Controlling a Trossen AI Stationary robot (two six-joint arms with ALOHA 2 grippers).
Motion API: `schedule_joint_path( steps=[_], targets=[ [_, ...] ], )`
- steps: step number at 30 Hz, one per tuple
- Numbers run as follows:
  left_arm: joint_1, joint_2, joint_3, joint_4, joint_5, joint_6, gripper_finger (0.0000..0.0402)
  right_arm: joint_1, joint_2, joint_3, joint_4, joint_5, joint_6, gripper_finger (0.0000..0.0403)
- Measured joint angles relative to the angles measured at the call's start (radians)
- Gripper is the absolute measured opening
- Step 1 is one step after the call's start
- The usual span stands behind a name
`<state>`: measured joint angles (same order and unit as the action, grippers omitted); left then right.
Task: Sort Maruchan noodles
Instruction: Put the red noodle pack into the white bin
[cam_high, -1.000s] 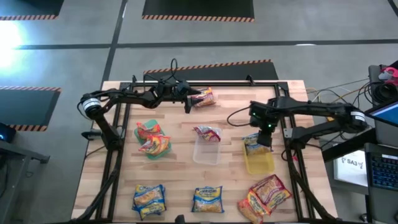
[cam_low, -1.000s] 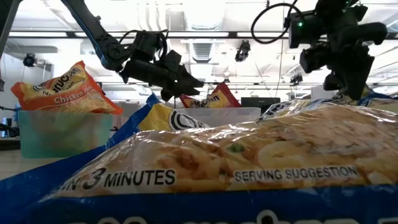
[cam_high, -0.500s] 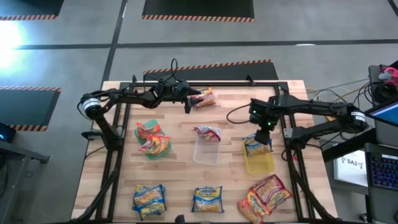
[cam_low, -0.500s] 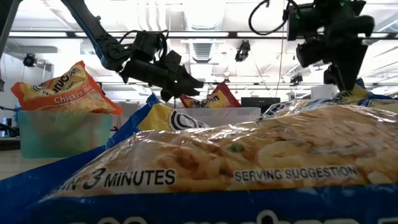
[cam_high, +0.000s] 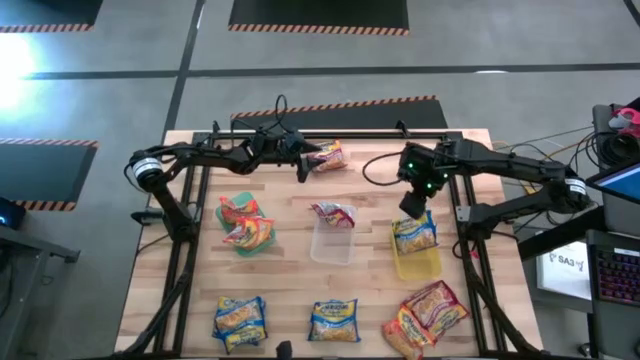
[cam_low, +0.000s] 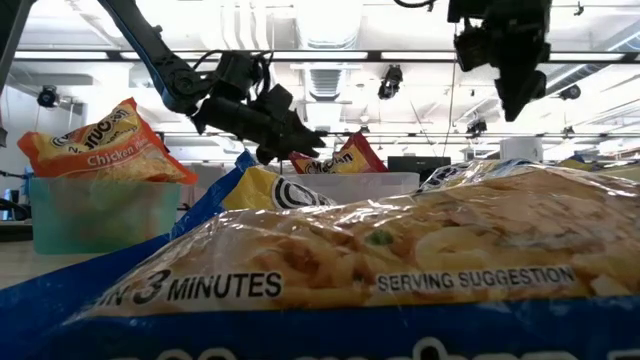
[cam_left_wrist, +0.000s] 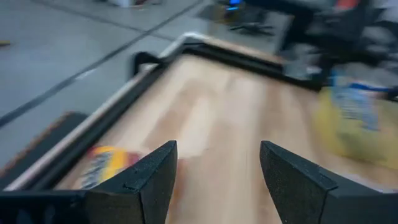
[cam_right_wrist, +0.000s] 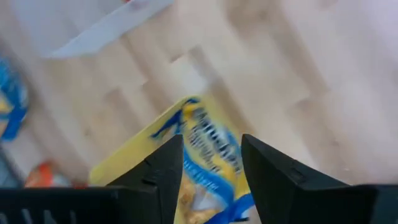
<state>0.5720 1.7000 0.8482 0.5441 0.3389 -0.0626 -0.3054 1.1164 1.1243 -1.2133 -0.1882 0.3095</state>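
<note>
My left gripper (cam_high: 304, 161) (cam_low: 300, 135) hovers open near the far edge, just left of an orange noodle packet (cam_high: 329, 156) (cam_left_wrist: 102, 165) lying flat on the table. That packet sits outside the fingers, not between them. My right gripper (cam_high: 411, 206) (cam_right_wrist: 211, 155) is open in the air above the yellow bin (cam_high: 416, 263). A blue-yellow packet (cam_high: 415, 234) (cam_right_wrist: 208, 146) lies in that bin. Red-pink packets (cam_high: 244, 222) fill the green bin (cam_high: 247, 247). One packet (cam_high: 335, 212) leans on the far rim of the clear bin (cam_high: 331, 246).
Loose packets lie along the near edge: two blue-yellow ones (cam_high: 240, 318) (cam_high: 334, 320) and an orange pile (cam_high: 428, 312). One blue-yellow packet (cam_low: 400, 270) fills the low view's foreground. Black frame rails (cam_high: 195, 200) run along the table's left, right and far sides. Bare wood shows between the bins and the far rail.
My right gripper has risen from low over the yellow bin and drawn back toward the far edge. The blue-yellow packet has stayed in the bin. My left arm has kept still.
</note>
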Motion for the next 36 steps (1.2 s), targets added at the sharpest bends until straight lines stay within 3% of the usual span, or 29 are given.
schedule_joint_path(
  steps=[3, 5, 12, 19, 25, 32, 36],
  targets=[
    [0.001, 0.000, 0.000, -0.052, -0.152, -0.023, 0.0212, 0.000, -0.002, -0.004, 0.053, 0.068, 0.007, 0.0143],
    [0.004, 0.001, 0.000, -0.111, -0.192, -0.069, 0.0212, -0.001, -0.002, -0.025, 0.136, 0.091, 0.006, 0.0141],
    [0.005, 0.001, 0.000, -0.235, -0.200, -0.170, 0.0212, -0.049, 0.043, -0.102, 0.454, 0.107, 0.051, 0.0145],
    [0.022, 0.001, 0.000, -0.374, -0.197, -0.216, 0.0212, -0.182, 0.146, -0.161, 0.677, 0.100, 0.073, 0.0143],
    [0.059, 0.001, 0.000, -0.417, -0.176, -0.287, 0.0212, -0.319, 0.268, -0.177, 0.891, -0.076, 0.079, 0.0146],
    [0.076, 0.005, 0.000, -0.407, -0.135, -0.369, 0.0212, -0.401, 0.415, -0.165, 1.043, -0.260, 0.092, 0.0148],
    [0.079, 0.046, 0.000, -0.362, -0.109, -0.414, 0.0212, -0.413, 0.471, -0.154, 1.059, -0.293, 0.095, 0.0159]
  ],
)
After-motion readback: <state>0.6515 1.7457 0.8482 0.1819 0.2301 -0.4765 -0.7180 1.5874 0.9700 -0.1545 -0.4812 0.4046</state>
